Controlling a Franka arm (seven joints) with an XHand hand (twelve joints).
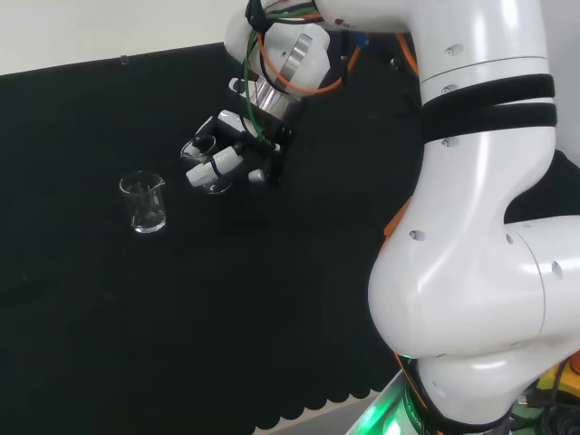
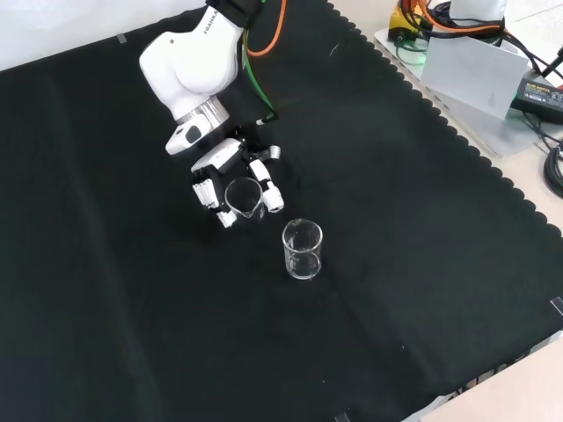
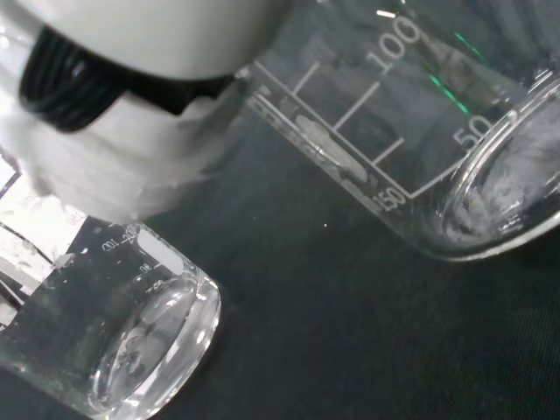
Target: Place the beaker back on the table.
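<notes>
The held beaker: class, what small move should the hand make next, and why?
Probably lower it straight down to the cloth. The hand has its fingers curled round the held beaker, which seems to be above the cloth, beside a second beaker standing apart, so there looks to be room underneath.

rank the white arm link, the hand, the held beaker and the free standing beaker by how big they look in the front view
1. White arm link: clearly largest.
2. Hand: smaller than the link.
3. Free standing beaker and the held beaker: look similar; the fingers hide part of the held one, so I won't rank them.
</notes>
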